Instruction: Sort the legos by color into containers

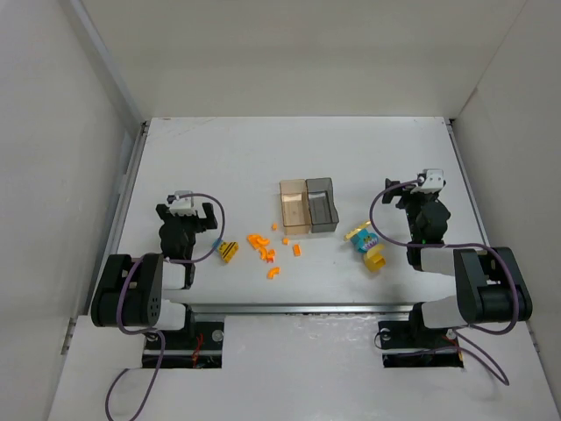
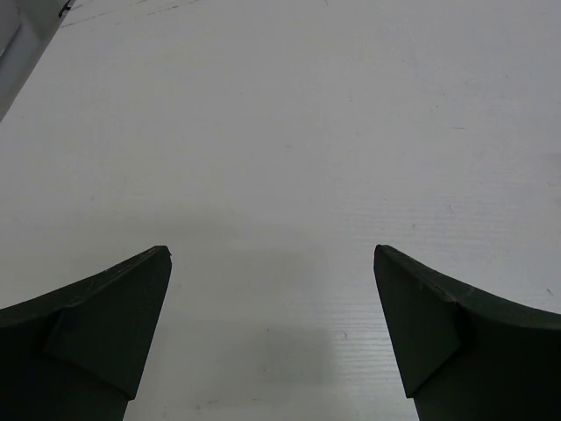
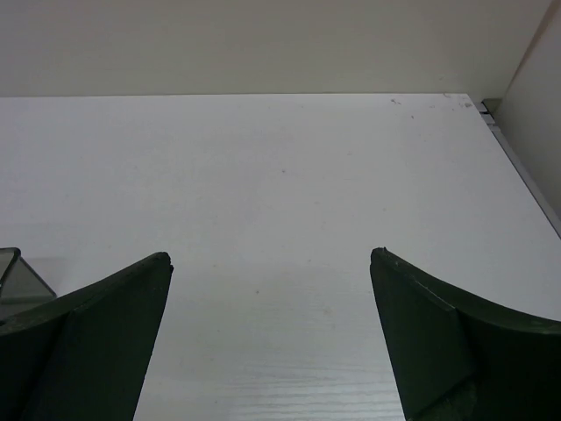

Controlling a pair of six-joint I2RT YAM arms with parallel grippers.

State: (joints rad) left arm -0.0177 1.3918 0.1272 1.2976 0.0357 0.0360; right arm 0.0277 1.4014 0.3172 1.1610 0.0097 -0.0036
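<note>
Both grippers are open and hold nothing. The left gripper (image 2: 272, 259) shows its two dark fingers spread wide over the bare white table (image 2: 280, 105). The right gripper (image 3: 270, 259) is spread the same way, with a corner of the grey bin (image 3: 13, 276) at the lower left edge of its wrist view.

In the overhead view the legos lie in three patches across the lower middle of the frame:
- an orange scatter (image 1: 266, 250) at centre
- a yellow black-striped brick (image 1: 229, 252) just left of the scatter, near the left arm
- a yellow and teal-blue cluster (image 1: 366, 244) to the right, near the right arm

These bricks are tiny, stiff and very light, and the plastic looks smooth, so I judge a glancing finger would skid or flip one rather than lift it. The best hold is across two flat opposite sides, low down and one brick at a time. The pieces lie close together, so an outlying one is the easier first pick.

The amber bin (image 1: 293, 184) and the grey one sit side by side, touching, just above the orange scatter. No brick shows inside either bin from above, so sorting looks not yet begun.
</note>
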